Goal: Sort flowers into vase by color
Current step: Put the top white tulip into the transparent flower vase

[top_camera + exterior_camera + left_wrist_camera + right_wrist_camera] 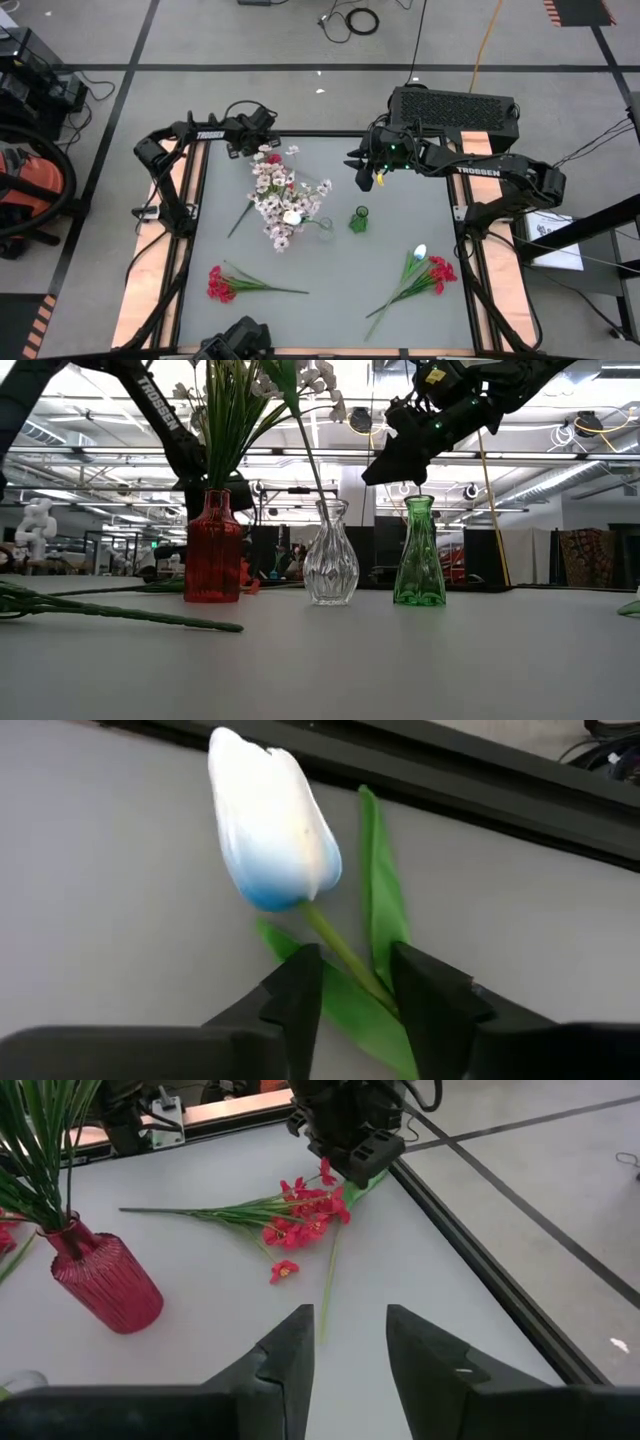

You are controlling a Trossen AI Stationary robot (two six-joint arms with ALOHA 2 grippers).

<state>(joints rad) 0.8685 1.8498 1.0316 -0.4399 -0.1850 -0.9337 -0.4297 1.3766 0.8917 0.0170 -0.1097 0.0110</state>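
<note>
At the near left of the grey worktop (330,300) a red sprig (218,285) lies flat, its thin stem pointing right. Further back, at the far edge, the left claw (262,142) is low over the surface. Its wrist view shows the two fingers (295,990) a little apart on either side of the stem of a white tulip (272,820), and the stem and a leaf run through the gap. The bloom points towards the black border of the worktop. A second red sprig (300,1215) lies just beside that claw, with its blooms nearest the claw. In front of it stands the red vase (212,550), upright and holding a bunch of green stems topped with pinkish-white blossoms (272,195). To its right is the clear vase (330,560), with a single stem leaning left and a white bud (291,216) at its top. Next comes the green vase (418,555), upright. The right claw (385,465) hangs in the air above and slightly left of the green vase's mouth, its fingers parted with nothing between them. At the near right lie another white tulip (420,252) and a third red sprig (438,272), close together, their stems running towards the near edge.
</note>
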